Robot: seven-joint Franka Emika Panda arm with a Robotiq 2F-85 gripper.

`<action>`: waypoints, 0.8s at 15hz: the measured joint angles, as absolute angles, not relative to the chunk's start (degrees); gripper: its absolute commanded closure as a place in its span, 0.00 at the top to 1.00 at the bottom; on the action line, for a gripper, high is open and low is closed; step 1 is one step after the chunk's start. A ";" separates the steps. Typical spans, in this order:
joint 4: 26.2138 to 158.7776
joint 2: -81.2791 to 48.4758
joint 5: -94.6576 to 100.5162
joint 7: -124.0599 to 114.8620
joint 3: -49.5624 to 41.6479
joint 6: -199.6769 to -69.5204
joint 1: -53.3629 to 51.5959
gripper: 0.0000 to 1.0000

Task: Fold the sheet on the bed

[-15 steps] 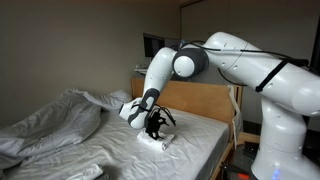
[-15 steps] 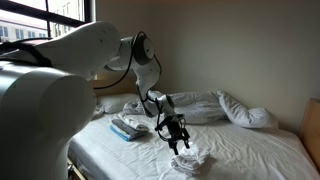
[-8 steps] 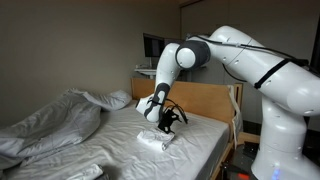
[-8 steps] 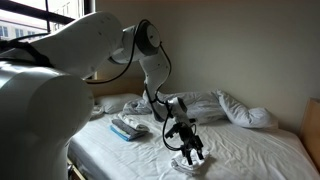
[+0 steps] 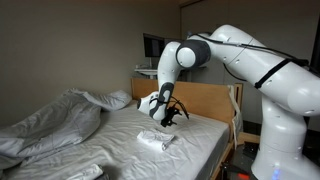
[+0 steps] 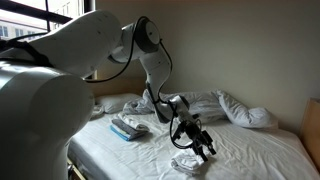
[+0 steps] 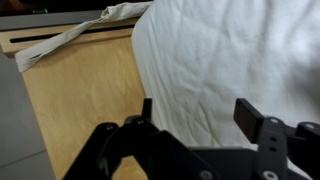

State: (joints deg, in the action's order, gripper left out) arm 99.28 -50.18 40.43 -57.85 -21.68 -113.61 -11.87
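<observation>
Spread, empty fingers (image 7: 258, 125) poised above the bed, past the bundled sheet (image 5: 158, 141).
Lying crumpled on the bed (image 5: 120, 137) near its robot-side edge, toward the headboard (image 5: 205, 100) corner. Likely light, thin and limp, prone to slumping open; best pinched at a free corner or edge, layers together, not the bulky middle.

Daylight's coming through the dark-framed window (image 6: 35, 20), buildings (image 6: 15, 32) just visible outside. A pale wall (image 6: 250, 45) runs plain and evenly lit. In an exterior view the grey wall (image 5: 60, 45) looks dimmer, with a dark panel (image 5: 150, 45) against it and a dark opening (image 5: 250, 12) up high.
</observation>
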 measured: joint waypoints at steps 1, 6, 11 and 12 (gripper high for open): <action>99.32 -50.18 41.63 -57.85 -21.54 -113.60 -11.85 0.46; 99.69 -50.18 47.02 -57.85 -19.76 -113.73 -11.08 0.15; 99.18 -50.43 50.52 -57.91 -15.58 -113.77 -10.77 0.04; 98.40 -50.71 50.52 -58.06 -13.82 -113.64 -11.05 0.07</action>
State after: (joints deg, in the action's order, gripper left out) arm 98.40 -50.71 50.52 -58.06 -13.82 -113.64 -11.05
